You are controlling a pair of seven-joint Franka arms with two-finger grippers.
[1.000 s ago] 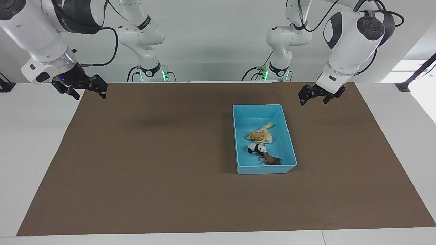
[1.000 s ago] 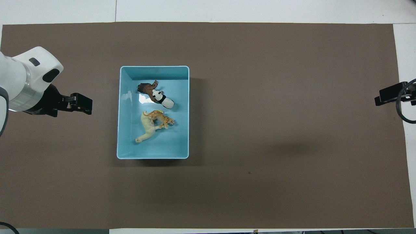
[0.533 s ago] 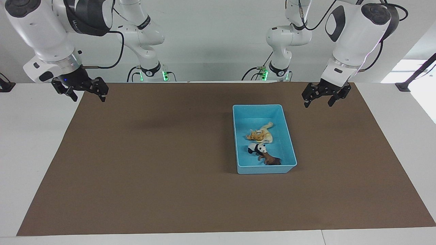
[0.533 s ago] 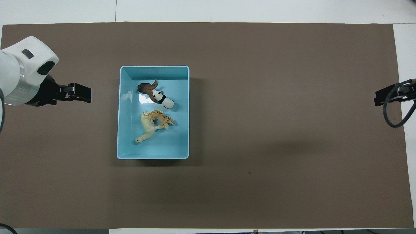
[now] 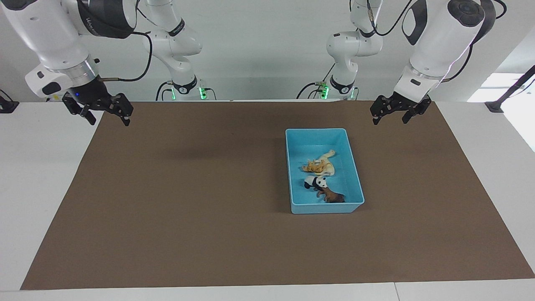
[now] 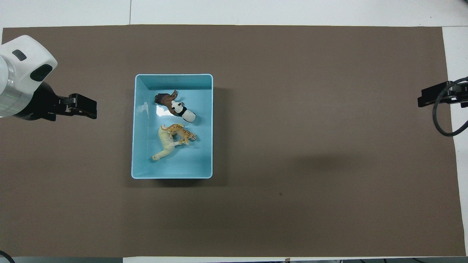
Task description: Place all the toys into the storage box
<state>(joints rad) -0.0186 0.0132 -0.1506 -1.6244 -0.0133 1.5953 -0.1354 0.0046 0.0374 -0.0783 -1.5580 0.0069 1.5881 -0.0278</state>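
The light blue storage box (image 5: 315,131) stands on the brown mat, toward the left arm's end; it also shows in the overhead view (image 6: 173,75). All four toys lie inside it. The orange tiger (image 5: 313,167) (image 6: 181,133) rests against the cream horse (image 5: 328,160) (image 6: 165,148). The panda (image 5: 316,182) (image 6: 184,112) touches the brown lion (image 5: 333,196) (image 6: 163,98). My left gripper (image 5: 389,118) (image 6: 87,110) hangs open and empty over the mat beside the box. My right gripper (image 5: 109,118) (image 6: 425,99) hangs open and empty over the mat's edge at the right arm's end.
The brown mat (image 5: 200,200) covers most of the white table (image 5: 42,167). Nothing else lies on it.
My left gripper has drawn a little away from the box, toward its own end of the table. My right gripper has shifted only slightly. The toys and the box have not moved.
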